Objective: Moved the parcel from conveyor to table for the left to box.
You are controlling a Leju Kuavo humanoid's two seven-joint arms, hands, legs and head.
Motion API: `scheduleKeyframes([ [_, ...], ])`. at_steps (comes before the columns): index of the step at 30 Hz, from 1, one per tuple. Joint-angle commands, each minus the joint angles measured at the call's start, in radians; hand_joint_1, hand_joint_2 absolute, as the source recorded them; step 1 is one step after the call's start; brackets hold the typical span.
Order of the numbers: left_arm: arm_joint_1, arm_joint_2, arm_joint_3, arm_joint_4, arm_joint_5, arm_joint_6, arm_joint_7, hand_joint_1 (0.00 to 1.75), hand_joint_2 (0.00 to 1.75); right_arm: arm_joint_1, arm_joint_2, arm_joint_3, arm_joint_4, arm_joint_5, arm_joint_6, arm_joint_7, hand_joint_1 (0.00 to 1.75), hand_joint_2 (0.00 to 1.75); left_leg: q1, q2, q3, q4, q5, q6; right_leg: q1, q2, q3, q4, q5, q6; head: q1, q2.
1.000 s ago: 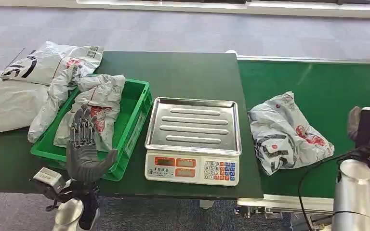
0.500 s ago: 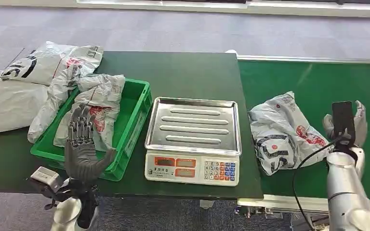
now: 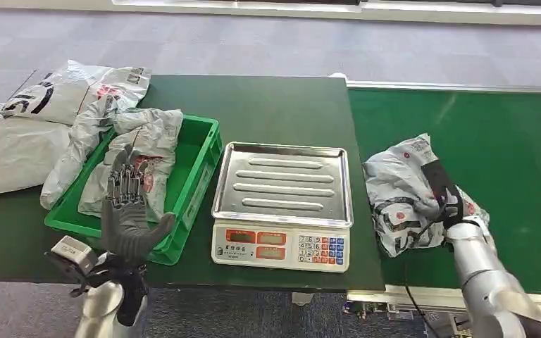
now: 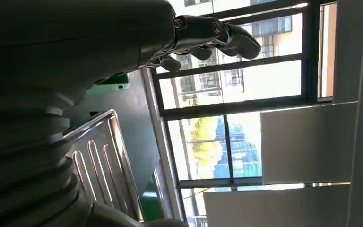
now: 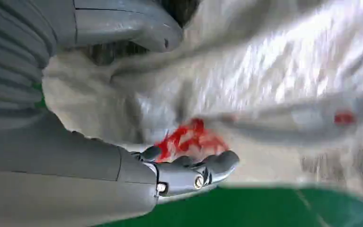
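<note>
One crumpled grey plastic mailer parcel with red print lay on the green conveyor belt, right of the dark green desk. Looked light, limp, slippery; best gathered at a bunched fold. Right hand on its near right edge, fingers still open; firm grip uncertain. Left hand raised, fingers spread, near the green plastic crate. Grey carpet beyond.
</note>
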Motion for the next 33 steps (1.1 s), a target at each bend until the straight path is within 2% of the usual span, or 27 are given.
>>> scheduleKeyframes([
  [1, -0.035, 0.037, -0.045, 0.065, 0.006, -0.006, 0.003, 0.0, 1.75, -0.054, 0.062, 0.072, 0.135, 0.01, 0.072, 0.028, 0.0, 1.75, 0.0, 0.003, 0.002, -0.002, 0.0, 0.0, 0.0, 0.003, 0.001, -0.001, 0.001, -0.001, 0.0, 0.0],
  [11, -0.034, 0.037, -0.045, 0.064, 0.007, -0.006, 0.003, 0.0, 1.75, -0.056, 0.058, 0.072, 0.134, 0.01, 0.075, 0.028, 0.0, 1.75, 0.0, 0.003, 0.002, -0.002, 0.0, 0.0, 0.0, 0.003, 0.001, -0.001, 0.001, -0.002, 0.0, 0.0],
  [17, -0.062, 0.024, -0.057, 0.124, 0.005, -0.058, 0.003, 0.0, 1.75, 0.0, 0.04, 0.094, 0.15, 0.06, 0.249, 0.146, 0.0, 1.75, 0.001, 0.0, 0.002, -0.002, 0.0, 0.0, 0.001, 0.0, 0.003, -0.002, 0.0, -0.001, 0.0, 0.0],
  [18, -0.072, 0.017, -0.058, 0.136, 0.004, -0.06, 0.003, 0.0, 1.75, 0.013, 0.033, 0.094, 0.151, 0.065, 0.245, 0.144, 1.75, 1.75, 0.001, -0.001, 0.003, -0.001, 0.0, 0.0, 0.001, -0.001, 0.002, -0.002, 0.0, -0.001, 0.0, 0.0],
  [30, -0.102, 0.0, -0.063, 0.147, -0.005, -0.076, 0.015, 0.0, 1.75, 0.032, 0.005, 0.082, 0.134, 0.075, 0.205, 0.138, 1.75, 1.75, 0.001, -0.002, 0.005, -0.003, 0.001, 0.0, 0.001, -0.002, 0.005, -0.004, 0.0, -0.002, 0.0, 0.0],
  [33, -0.096, -0.002, -0.058, 0.141, -0.006, -0.076, 0.017, 0.0, 1.75, 0.027, 0.005, 0.075, 0.127, 0.091, 0.163, 0.13, 1.75, 1.75, 0.001, -0.002, 0.006, -0.005, 0.002, 0.0, 0.001, -0.001, 0.006, -0.005, 0.001, -0.002, 0.0, 0.0],
])
